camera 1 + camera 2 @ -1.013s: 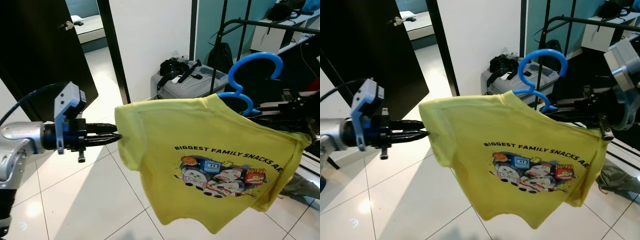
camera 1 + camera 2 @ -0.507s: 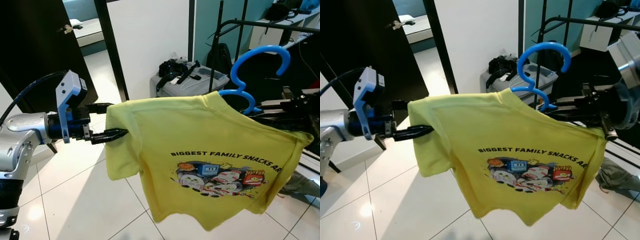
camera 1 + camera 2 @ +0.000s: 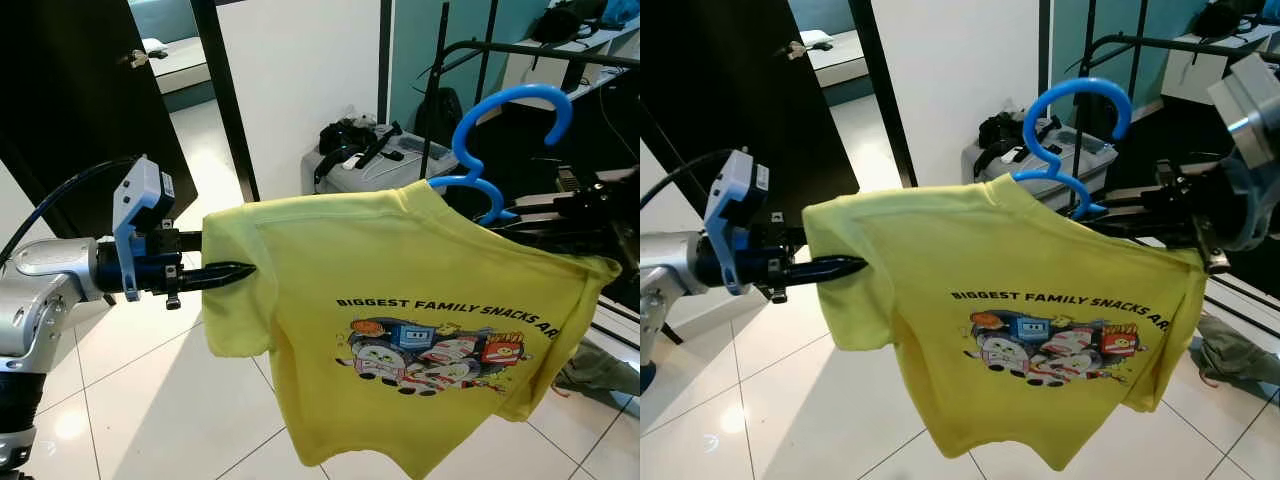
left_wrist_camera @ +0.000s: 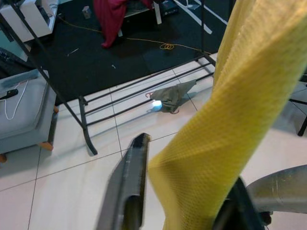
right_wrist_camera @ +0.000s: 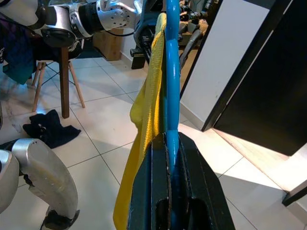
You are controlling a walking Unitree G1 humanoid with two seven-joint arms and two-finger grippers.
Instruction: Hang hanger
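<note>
A yellow T-shirt with a cartoon print hangs spread on a blue hanger, held up between my two arms. My right gripper comes in from the right and is shut on the hanger's bar under the shirt's shoulder. On the left, my left gripper is open around the shirt's sleeve; the yellow cloth fills the gap between its fingers. A black clothes rack rail runs behind and above the blue hook.
A grey box with black gear on top stands by the white wall. A dark open door is at the left. A crumpled cloth lies on the tile floor under the rack.
My left gripper, shut beside the sleeve a second ago, opened and has since partly closed around the sleeve. The shirt and hanger have shifted a little to the left.
</note>
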